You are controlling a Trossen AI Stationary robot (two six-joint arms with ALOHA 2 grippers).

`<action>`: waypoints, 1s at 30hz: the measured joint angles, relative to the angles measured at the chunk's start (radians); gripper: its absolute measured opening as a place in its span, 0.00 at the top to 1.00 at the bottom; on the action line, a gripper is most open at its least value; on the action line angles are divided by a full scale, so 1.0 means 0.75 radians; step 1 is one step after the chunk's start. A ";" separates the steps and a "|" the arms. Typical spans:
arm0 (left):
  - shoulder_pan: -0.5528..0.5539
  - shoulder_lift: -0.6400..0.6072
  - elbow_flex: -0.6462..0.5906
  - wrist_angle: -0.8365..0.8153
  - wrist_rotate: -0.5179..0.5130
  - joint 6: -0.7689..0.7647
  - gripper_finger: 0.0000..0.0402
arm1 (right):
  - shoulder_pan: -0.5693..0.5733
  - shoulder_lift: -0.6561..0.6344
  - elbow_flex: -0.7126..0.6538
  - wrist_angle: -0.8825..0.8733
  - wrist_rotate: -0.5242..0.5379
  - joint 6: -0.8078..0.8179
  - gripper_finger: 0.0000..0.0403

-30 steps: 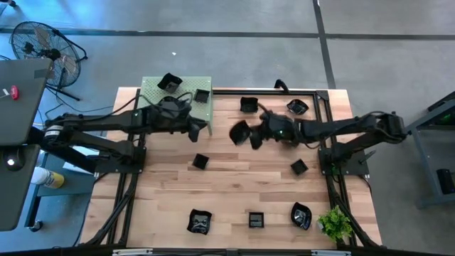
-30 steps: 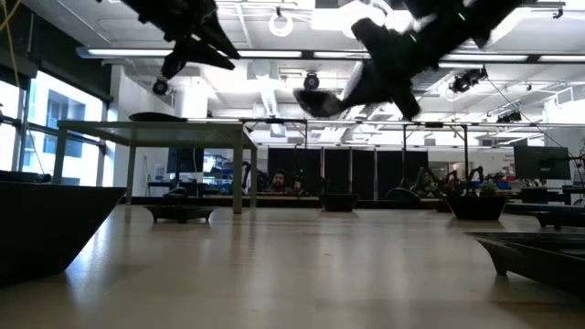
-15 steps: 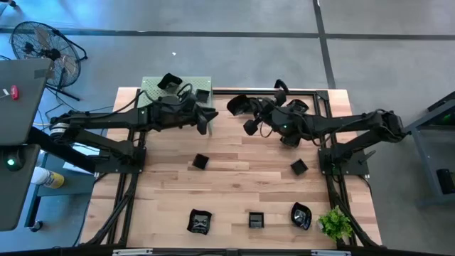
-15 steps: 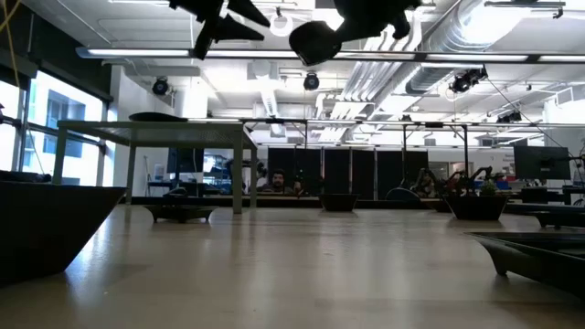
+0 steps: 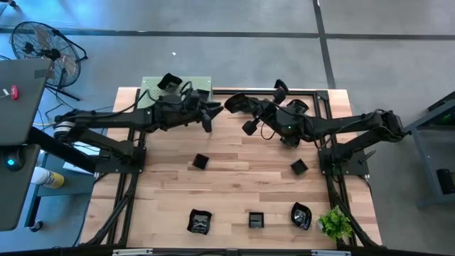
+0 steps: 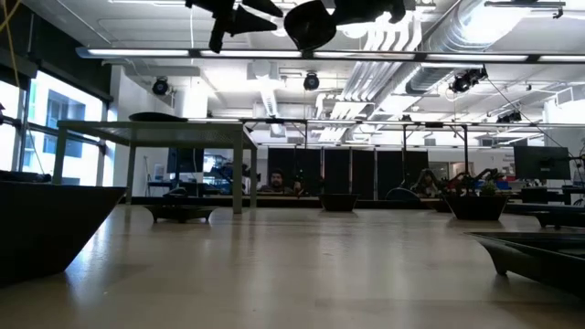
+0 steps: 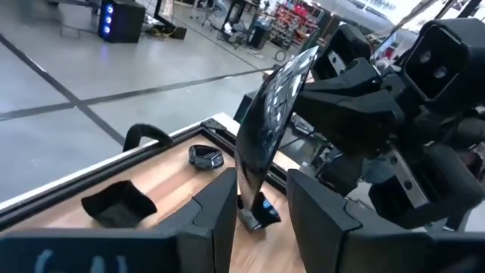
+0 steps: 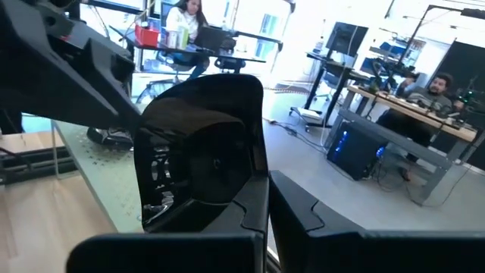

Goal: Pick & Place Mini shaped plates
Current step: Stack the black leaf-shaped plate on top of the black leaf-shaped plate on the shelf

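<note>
Above the worktop (image 5: 234, 178), right hand (image 5: 240, 107) grips a black plate (image 5: 235, 103); left hand (image 5: 210, 111), fingers parted, nears its edge.

Even overhead light falls on the pale wooden table (image 5: 234, 192), casting only soft shadows. In the low view, bright ceiling strip lights (image 6: 164, 53) glare and the near tabletop blurs. The glossy black dish (image 8: 201, 163) mirrors window light; nearby dark fingers (image 7: 216, 216) are out of focus.

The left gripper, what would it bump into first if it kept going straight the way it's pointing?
Probably the black plate held by the right gripper. The left gripper points straight at it, open, though the remaining gap is hard to judge.
</note>
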 joint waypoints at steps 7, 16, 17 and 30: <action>0.000 0.075 0.113 -0.033 -0.015 0.089 0.71 | 0.000 0.000 0.000 0.003 0.001 -0.001 1.00; 0.000 0.090 0.205 -0.193 -0.049 0.098 0.93 | 0.000 0.000 0.000 0.003 0.001 0.007 0.99; 0.000 0.090 0.208 -0.194 -0.051 0.099 0.96 | 0.000 0.000 0.000 0.004 0.001 0.008 0.99; 0.025 0.079 0.270 -0.375 -0.115 0.123 1.00 | 0.015 0.000 0.000 0.005 0.001 0.005 0.80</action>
